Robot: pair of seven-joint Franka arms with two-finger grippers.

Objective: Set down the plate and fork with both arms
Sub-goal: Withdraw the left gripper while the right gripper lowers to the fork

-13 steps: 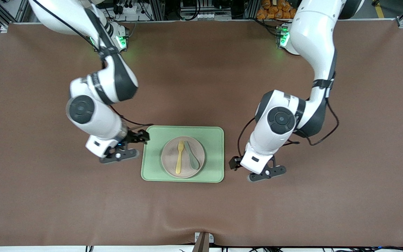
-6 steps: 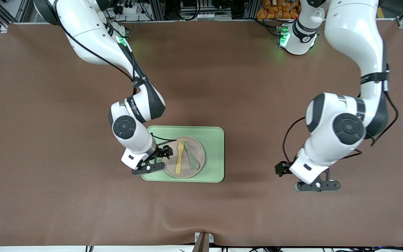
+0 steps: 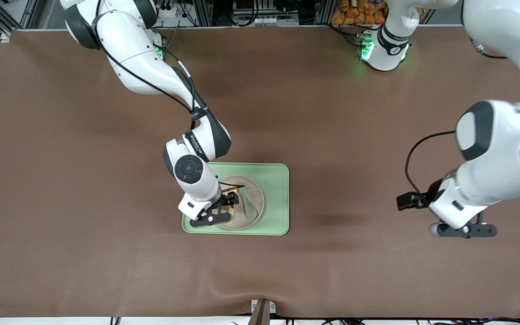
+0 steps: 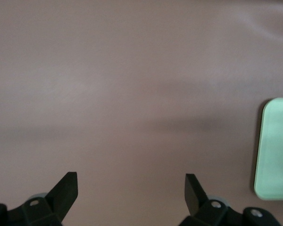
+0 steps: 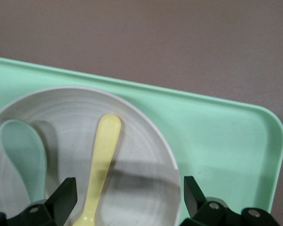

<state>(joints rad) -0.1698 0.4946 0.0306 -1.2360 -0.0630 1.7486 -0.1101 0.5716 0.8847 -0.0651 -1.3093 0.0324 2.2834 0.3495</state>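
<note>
The off-white plate (image 3: pixel 256 193) lies on a light-green tray (image 3: pixel 278 198) in the middle of the table. My right gripper (image 3: pixel 215 216) hangs open low over the plate's edge nearest the right arm's end, hiding most of the fork in the front view. In the right wrist view the pale-yellow fork (image 5: pixel 104 150) lies on the plate (image 5: pixel 146 141), its handle running in between the open right gripper (image 5: pixel 129 188) fingers, untouched. My left gripper (image 3: pixel 463 231) hangs open over bare table toward the left arm's end. The left wrist view shows the left gripper (image 4: pixel 130 182) with nothing between its fingers.
A teal-green spoon (image 3: pixel 249 205) lies on the plate beside the fork, also seen as the spoon (image 5: pixel 21 155) in the right wrist view. A corner of the tray (image 4: pixel 276 150) shows in the left wrist view. Brown cloth covers the table (image 3: pixel 106 253).
The right arm swung from beside the tray to over the plate and fork. The left arm moved away from the tray toward its own end of the table. Both grippers stayed open.
</note>
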